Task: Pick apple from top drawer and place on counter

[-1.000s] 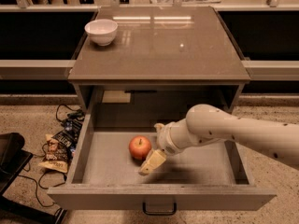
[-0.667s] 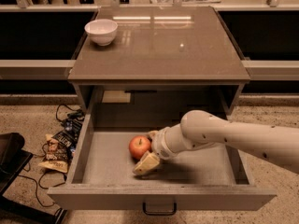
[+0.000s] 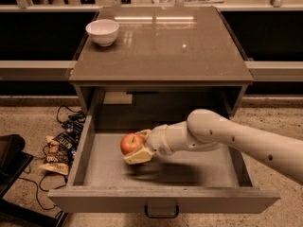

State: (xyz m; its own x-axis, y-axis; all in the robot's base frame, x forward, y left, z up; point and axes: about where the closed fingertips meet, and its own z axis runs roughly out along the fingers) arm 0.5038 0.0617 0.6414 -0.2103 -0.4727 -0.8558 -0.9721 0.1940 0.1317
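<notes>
The red-orange apple is in the open top drawer, left of the middle of its grey floor. My gripper reaches in from the right on a white arm. One pale finger lies over the apple's top and the other under its front, so the apple sits between them, and the gripper is closing on it. A shadow lies on the drawer floor just below and to the right. The glossy brown-grey counter is above the drawer.
A white bowl stands on the counter's back left corner. The drawer's dark handle is at the front. Snack bags, cables and a black object lie on the speckled floor to the left.
My gripper has moved left across the drawer and is closing around the apple. The apple has shifted a little left and back with it.
</notes>
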